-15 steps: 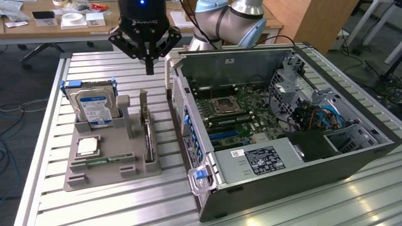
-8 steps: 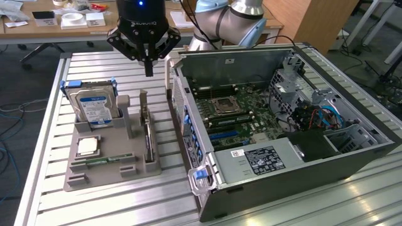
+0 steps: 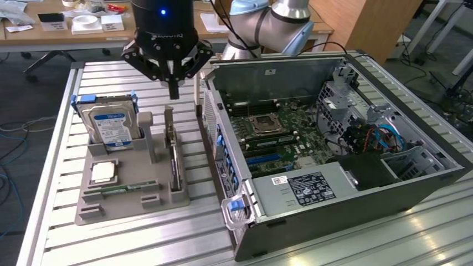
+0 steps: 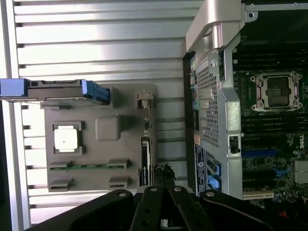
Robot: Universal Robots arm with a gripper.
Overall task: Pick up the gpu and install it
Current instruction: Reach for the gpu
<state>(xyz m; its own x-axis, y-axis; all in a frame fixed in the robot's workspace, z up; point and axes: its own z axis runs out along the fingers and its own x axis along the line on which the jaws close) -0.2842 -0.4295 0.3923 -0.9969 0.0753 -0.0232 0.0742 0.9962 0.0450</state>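
1. Hand [image 3: 174, 91]: fingers pressed together with no gap and nothing held. It hangs over the worktop [image 3: 148, 244], just above the far end of the gpu [image 3: 174, 160], and appears to be clear of it.
2. The gpu stands on edge in a slot of the grey parts holder [image 3: 111, 209], at 6 o'clock from the hand in the exterior view. The hard drive [image 3: 111, 127] stands at its 9 o'clock and the open computer case [image 3: 296, 221] at its 3 o'clock, close by.
3. Likely risk: with the fingers shut like this, coming down would press on the card's top edge rather than straddle it, and could jam or tip the card in its slot.
4. Likely risk: the card is thin and tall, so an off-centre pinch may let it swing. The case wall is near enough to snag it on the way to the motherboard [image 3: 281, 133].
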